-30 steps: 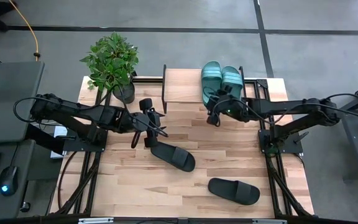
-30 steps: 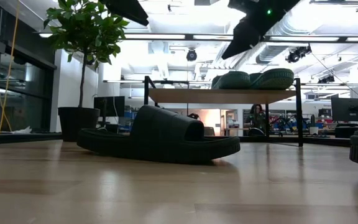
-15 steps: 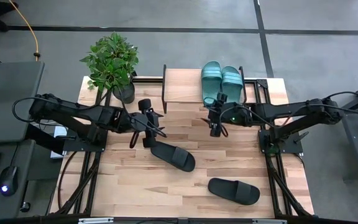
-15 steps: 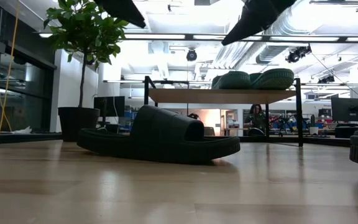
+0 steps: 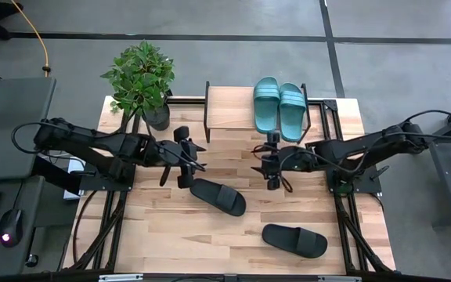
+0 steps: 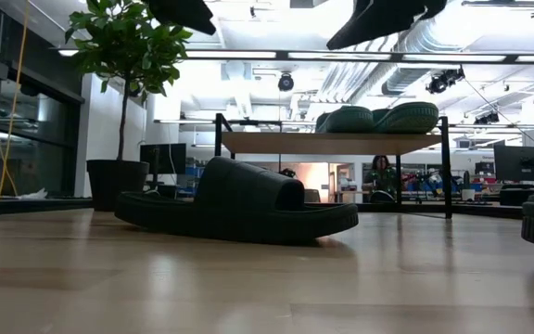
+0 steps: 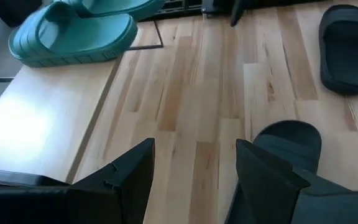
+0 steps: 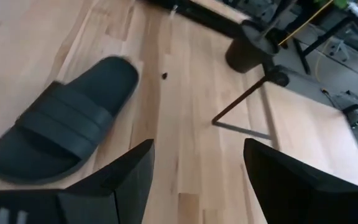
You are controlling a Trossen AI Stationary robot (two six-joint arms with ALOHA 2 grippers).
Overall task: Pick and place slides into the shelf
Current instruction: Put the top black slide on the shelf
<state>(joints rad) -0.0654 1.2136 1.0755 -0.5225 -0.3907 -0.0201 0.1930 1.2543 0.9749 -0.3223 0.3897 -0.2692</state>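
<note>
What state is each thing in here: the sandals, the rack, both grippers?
Two teal-green rubbery slide sandals: lying side by side on the shelf.
Low wood-topped shelf: upright, left part bare.
Nearer-centre black slide sandal: flat on table.
Front black slide sandal: flat on table.
Left gripper: open, empty.
Right gripper: open, empty.

Potted plant [image 5: 139, 78] at the table's [image 5: 171, 235] corner

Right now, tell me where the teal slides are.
In the high view, both teal slides lie side by side on the right end of the shelf at the table's far edge, beyond the right gripper.
</note>
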